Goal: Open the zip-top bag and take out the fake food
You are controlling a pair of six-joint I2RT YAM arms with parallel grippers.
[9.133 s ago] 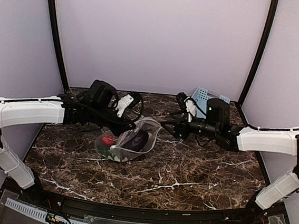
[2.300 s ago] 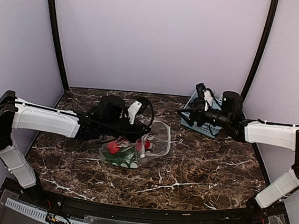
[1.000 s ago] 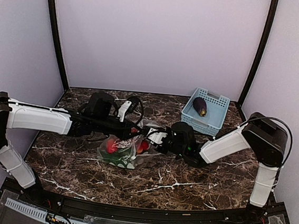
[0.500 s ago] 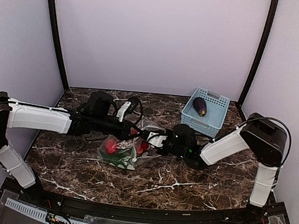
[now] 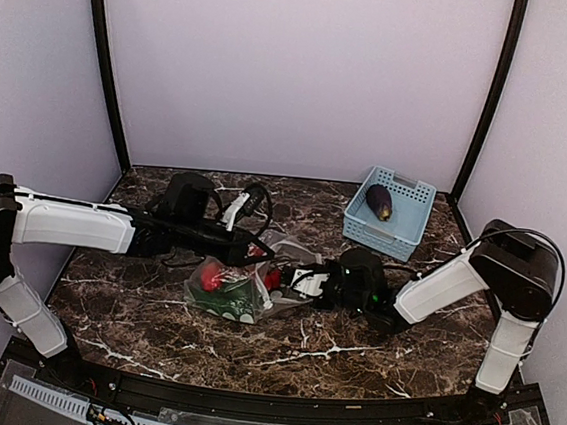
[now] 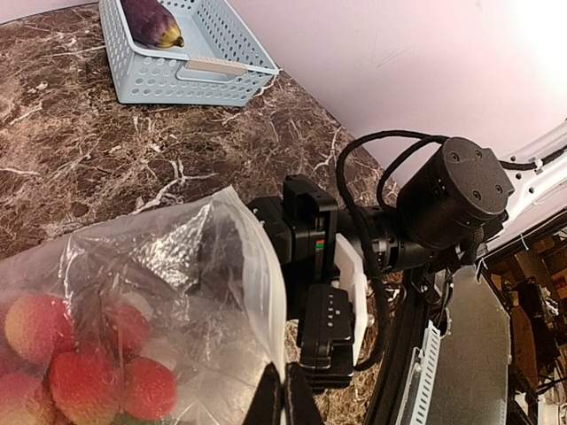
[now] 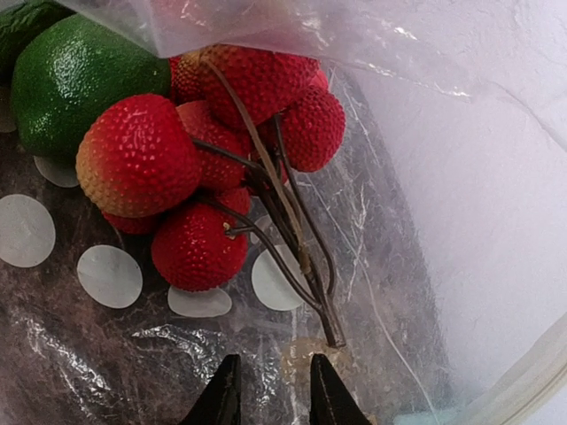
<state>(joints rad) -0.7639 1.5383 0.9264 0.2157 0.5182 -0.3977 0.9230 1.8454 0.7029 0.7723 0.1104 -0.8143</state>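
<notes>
The clear zip-top bag (image 5: pixel 236 302) lies mid-table with its mouth toward the right. My left gripper (image 6: pixel 283 400) is shut on the bag's top rim (image 6: pixel 263 301) and holds that lip up. Inside lies the fake food: a cluster of red balls (image 7: pixel 205 150) on brown stems and a green piece (image 7: pixel 78 75). My right gripper (image 7: pixel 273 403) is inside the bag mouth. It is open with a narrow gap, and the stem end (image 7: pixel 333 336) sits just ahead of its fingertips, apart from them. The dark purple eggplant (image 5: pixel 379 200) lies in the basket.
A light-blue slotted basket (image 5: pixel 412 198) stands at the back right, near the wall. The right arm's wrist body (image 6: pixel 312 266) sits close against the bag mouth in the left wrist view. Pale dots (image 7: pixel 108 275) show on the bag's lower face.
My right arm has shifted slightly right and toward the near edge, and its jaws have narrowed. My left gripper still holds the rim in the same place.
</notes>
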